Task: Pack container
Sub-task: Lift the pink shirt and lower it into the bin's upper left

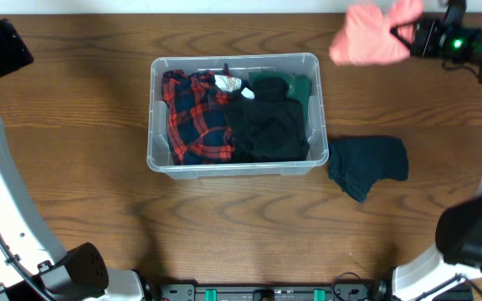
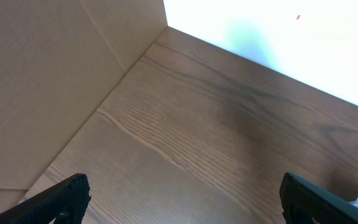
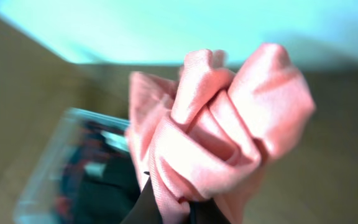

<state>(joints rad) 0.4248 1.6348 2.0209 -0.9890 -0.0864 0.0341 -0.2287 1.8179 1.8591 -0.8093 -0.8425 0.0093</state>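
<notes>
The clear plastic container [image 1: 234,164] sits mid-table and holds a red-and-navy plaid garment [image 1: 194,117], a black garment [image 1: 268,127] and a green one [image 1: 284,84]. My right gripper [image 1: 398,35] is shut on a pink cloth [image 1: 368,35] and holds it in the air at the back right, to the right of the container. In the right wrist view the pink cloth [image 3: 216,130] fills the frame with the container [image 3: 48,168] blurred behind it. My left gripper [image 2: 182,196] is open and empty over bare table at the far left.
A dark teal garment [image 1: 368,165] lies on the table just right of the container. A cardboard wall [image 2: 48,74] stands along the left edge in the left wrist view.
</notes>
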